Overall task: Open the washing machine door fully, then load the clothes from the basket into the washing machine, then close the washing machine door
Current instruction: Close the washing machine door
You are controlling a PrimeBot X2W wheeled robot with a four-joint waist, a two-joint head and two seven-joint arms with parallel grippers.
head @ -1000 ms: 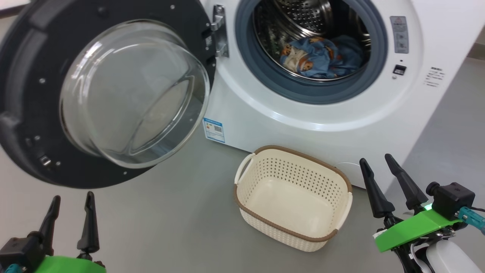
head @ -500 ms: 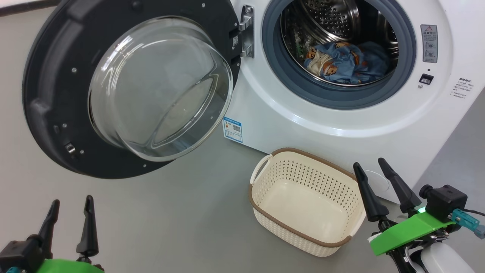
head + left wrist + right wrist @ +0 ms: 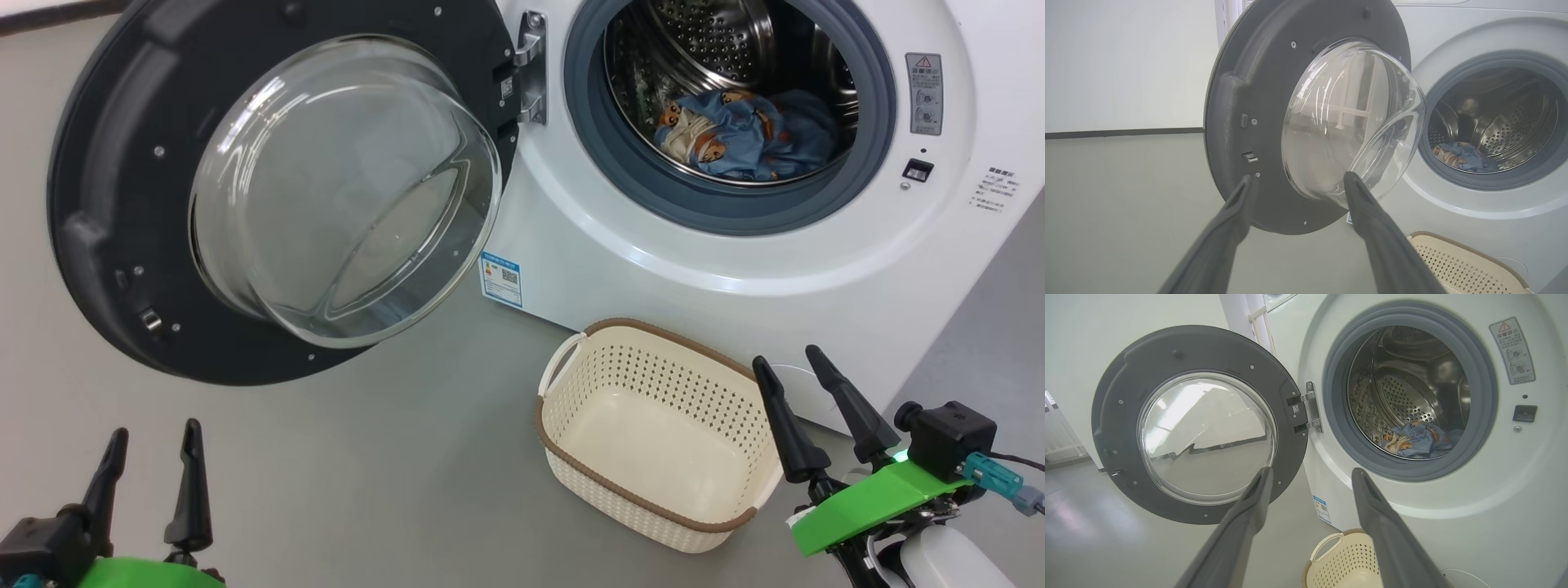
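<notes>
The washing machine door [image 3: 269, 196] stands swung wide beside the drum [image 3: 718, 41]. It is rigid and likely heavy, and its glass bowl [image 3: 343, 188] is slick, so the black rim [image 3: 98, 180] looks best to push. The clothes [image 3: 739, 135] lie inside and the basket [image 3: 653, 371] sits empty. The left gripper [image 3: 157, 430] and right gripper [image 3: 785, 356] hover splayed, holding nothing.

Left end effector [image 3: 153, 431] and right end effector [image 3: 785, 358] both spread, empty.

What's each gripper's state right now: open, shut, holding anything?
Left gripper: jaws open, holding nothing.
Right gripper: jaws open, holding nothing.
</notes>
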